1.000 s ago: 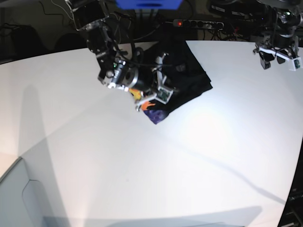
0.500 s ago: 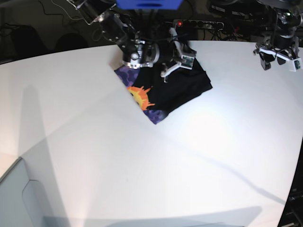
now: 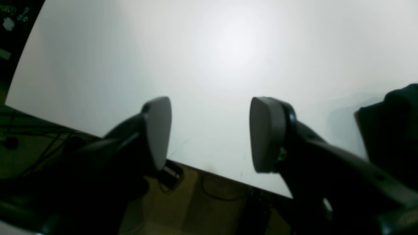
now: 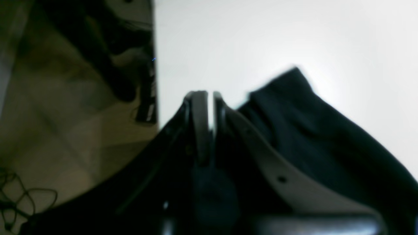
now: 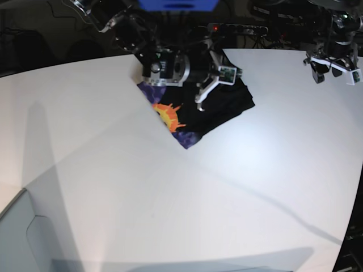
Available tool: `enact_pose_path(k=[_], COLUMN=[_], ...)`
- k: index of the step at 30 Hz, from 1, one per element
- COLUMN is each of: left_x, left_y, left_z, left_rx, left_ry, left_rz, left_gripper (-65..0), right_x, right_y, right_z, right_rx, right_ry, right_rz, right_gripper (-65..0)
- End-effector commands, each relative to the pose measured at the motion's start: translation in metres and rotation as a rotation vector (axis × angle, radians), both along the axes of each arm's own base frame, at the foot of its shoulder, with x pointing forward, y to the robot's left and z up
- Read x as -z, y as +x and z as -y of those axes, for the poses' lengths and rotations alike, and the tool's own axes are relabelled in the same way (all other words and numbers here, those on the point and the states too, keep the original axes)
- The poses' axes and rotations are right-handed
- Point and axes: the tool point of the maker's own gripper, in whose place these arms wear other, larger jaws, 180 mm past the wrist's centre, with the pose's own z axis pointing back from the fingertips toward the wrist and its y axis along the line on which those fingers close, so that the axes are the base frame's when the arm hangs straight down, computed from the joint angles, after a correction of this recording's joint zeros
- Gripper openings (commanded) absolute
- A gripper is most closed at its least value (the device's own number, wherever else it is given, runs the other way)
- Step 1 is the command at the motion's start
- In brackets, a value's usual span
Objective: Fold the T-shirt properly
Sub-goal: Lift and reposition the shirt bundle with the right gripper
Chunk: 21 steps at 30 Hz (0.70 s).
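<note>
Folded T-shirt (image 5: 218,107) after release.
Right gripper (image 5: 199,101), jaws together and empty, has lifted clear; left gripper (image 5: 334,71) waits, jaws apart.

the t-shirt (image 5: 221,105) is soft matt black cloth, with a print (image 5: 170,116) of flat orange-yellow on purple-blue. the worktop (image 5: 170,198) is smooth white with a mild sheen. the left end effector (image 3: 209,130) has matt grey pads (image 3: 266,130) on dark, smooth plastic-looking fingers.
</note>
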Motion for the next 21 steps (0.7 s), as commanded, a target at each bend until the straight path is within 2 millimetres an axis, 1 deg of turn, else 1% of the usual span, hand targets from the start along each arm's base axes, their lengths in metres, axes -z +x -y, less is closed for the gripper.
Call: enact_pose_path(k=[1,3,6,7,9,10,15,16,19,21], left_x=[-0.009,-0.009,-0.008,-0.008,-0.008,-0.008,-0.008,-0.008,-0.008,-0.008], left_y=[0.004,0.004,0.003,0.003,0.003,0.003,0.003,0.003,0.003,0.003], left_z=[-0.002,-0.002,-0.002,-0.002,-0.002,-0.002,-0.001,-0.001,-0.001,-0.001], left_rx=[0.012,0.011,0.009,0.009,0.009,0.009,0.009,0.009,0.009,0.009], left_ry=[0.022,0.021,0.018,0.018,0.018,0.018,0.017,0.017,0.017,0.017], left_rz=[0.028,0.028,0.027,0.027,0.027,0.027,0.027,0.027,0.027,0.027], left_gripper=[-28.0,-28.0,-28.0,-28.0,-28.0,-28.0,-28.0,-28.0,-28.0,-28.0], right_x=[-0.013,-0.012,-0.013,-0.009,0.002,0.007,0.031,0.031,0.033,0.029], right_y=[0.01,0.025,0.046,0.049,0.051,0.05,0.029,0.028,0.013,0.008], right_z=[0.0,0.011,0.021,0.023,0.023,0.023,-0.001,-0.007,-0.027,-0.037], right_rx=[0.008,0.062,0.127,0.132,0.132,0.131,0.074,0.062,0.006,-0.01], right_ry=[0.044,0.04,0.043,0.034,0.013,0.009,-0.005,-0.004,-0.001,0.015], right_rz=[0.023,0.023,0.024,0.019,-0.007,-0.023,-0.117,-0.123,-0.147,-0.154], right_gripper=[-64.9,-64.9,-64.9,-64.9,-64.9,-64.9,-64.9,-64.9,-64.9,-64.9])
